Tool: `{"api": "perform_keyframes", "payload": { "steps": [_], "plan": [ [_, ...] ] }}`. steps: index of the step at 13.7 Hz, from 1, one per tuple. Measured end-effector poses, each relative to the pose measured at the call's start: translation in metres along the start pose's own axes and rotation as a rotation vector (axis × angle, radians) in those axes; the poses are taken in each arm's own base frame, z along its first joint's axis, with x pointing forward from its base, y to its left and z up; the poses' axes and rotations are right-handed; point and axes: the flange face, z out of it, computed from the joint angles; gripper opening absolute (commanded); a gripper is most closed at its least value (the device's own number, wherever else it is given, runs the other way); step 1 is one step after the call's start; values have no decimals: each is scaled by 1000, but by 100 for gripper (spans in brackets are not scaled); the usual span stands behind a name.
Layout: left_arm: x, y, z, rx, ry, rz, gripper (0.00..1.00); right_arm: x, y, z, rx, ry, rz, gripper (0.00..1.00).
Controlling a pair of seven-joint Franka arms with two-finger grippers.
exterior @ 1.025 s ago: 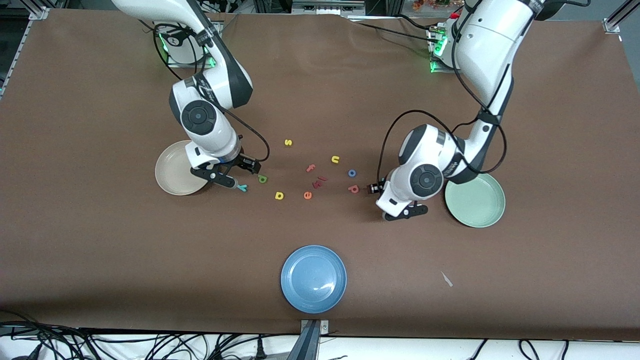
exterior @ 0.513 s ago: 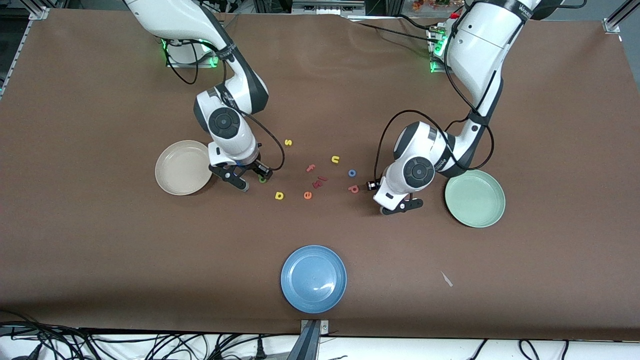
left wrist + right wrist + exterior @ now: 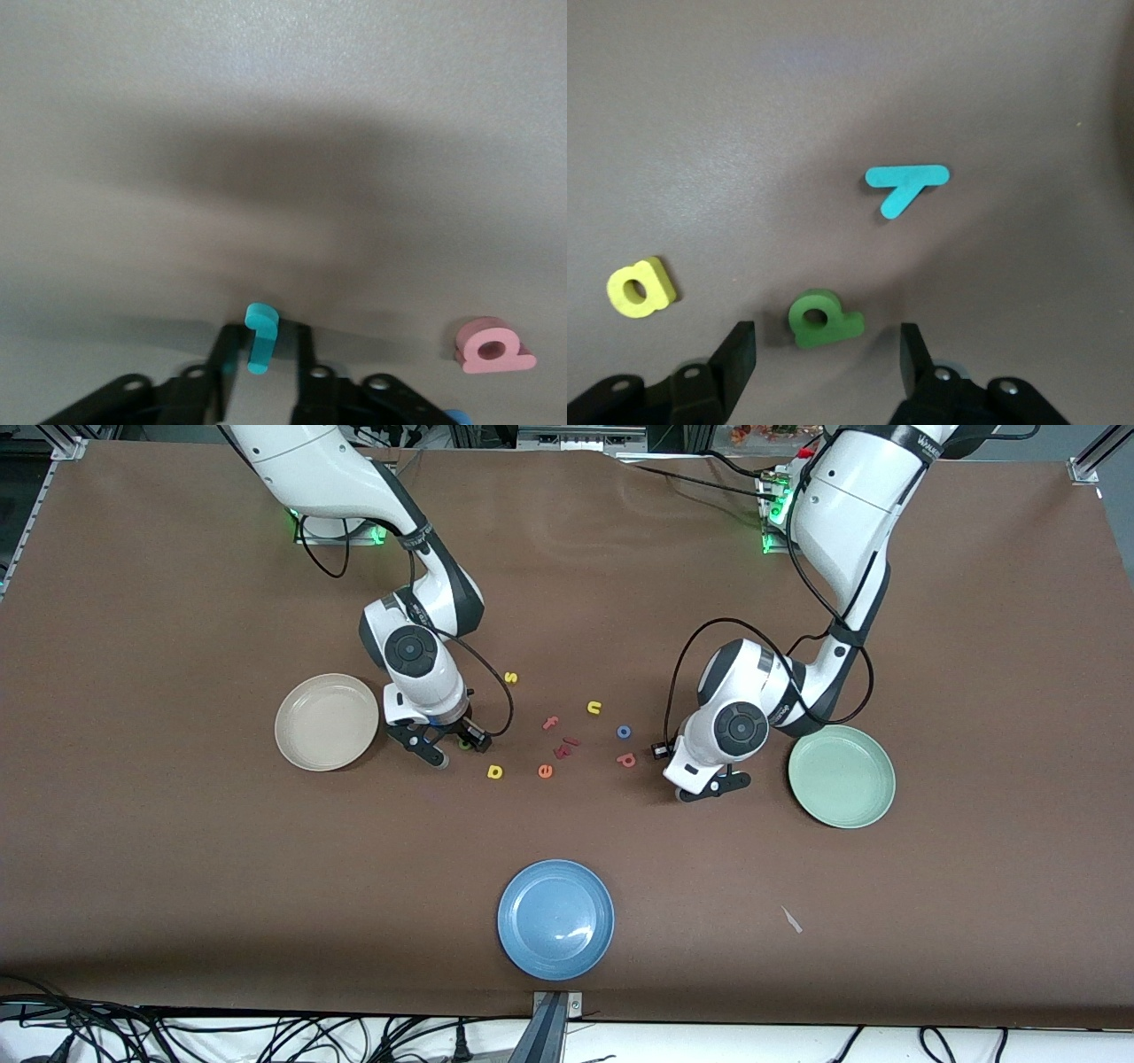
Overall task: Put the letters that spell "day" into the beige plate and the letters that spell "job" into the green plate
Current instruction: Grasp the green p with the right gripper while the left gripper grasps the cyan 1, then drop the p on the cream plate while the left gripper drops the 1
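My left gripper (image 3: 709, 788) is low on the table between the pink b (image 3: 626, 760) and the green plate (image 3: 841, 776). In the left wrist view its fingers (image 3: 266, 341) have narrowed onto the stem of the teal j (image 3: 260, 338), with the pink b (image 3: 492, 347) off to one side. My right gripper (image 3: 452, 748) hangs open beside the beige plate (image 3: 326, 721). Its wrist view shows the green a (image 3: 824, 319) between the fingertips (image 3: 826, 336), the teal y (image 3: 906, 188) past it and the yellow d (image 3: 641, 288) aside. The blue o (image 3: 624, 732) lies near the b. Both plates are empty.
Between the arms lie a yellow d (image 3: 494, 771), orange e (image 3: 545, 771), pink f (image 3: 551, 723), yellow u (image 3: 594, 708), yellow s (image 3: 510, 677) and small reddish pieces (image 3: 564, 747). A blue plate (image 3: 555, 919) sits near the front edge, with a white scrap (image 3: 791, 919) toward the left arm's end.
The right gripper moved from the beige plate's edge over to the green a, its fingers a little narrower. The left gripper's fingers closed in on the teal j.
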Motion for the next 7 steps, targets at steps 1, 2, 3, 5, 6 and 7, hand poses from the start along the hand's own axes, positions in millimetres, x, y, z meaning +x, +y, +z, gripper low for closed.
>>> {"api": "perform_keyframes", "payload": {
  "steps": [1, 2, 3, 5, 6, 7],
  "plan": [
    [0, 0, 0, 0, 0, 0, 0, -1, -1, 2, 3, 1, 2, 68],
    [0, 0, -1, -1, 1, 0, 0, -3, -1, 4, 6, 3, 3, 64],
    [1, -1, -3, -4, 7, -2, 0, -3, -2, 5, 7, 3, 3, 59],
    [6, -3, -30, -25, 36, -7, 0, -3, -2, 5, 11, 5, 4, 59],
    [9, -10, -56, -33, 46, -5, 0, -3, -2, 4, 11, 6, 6, 58],
    [10, -21, -86, -34, 47, 4, 0, -1, -2, 4, 12, 8, 9, 57]
  ]
}}
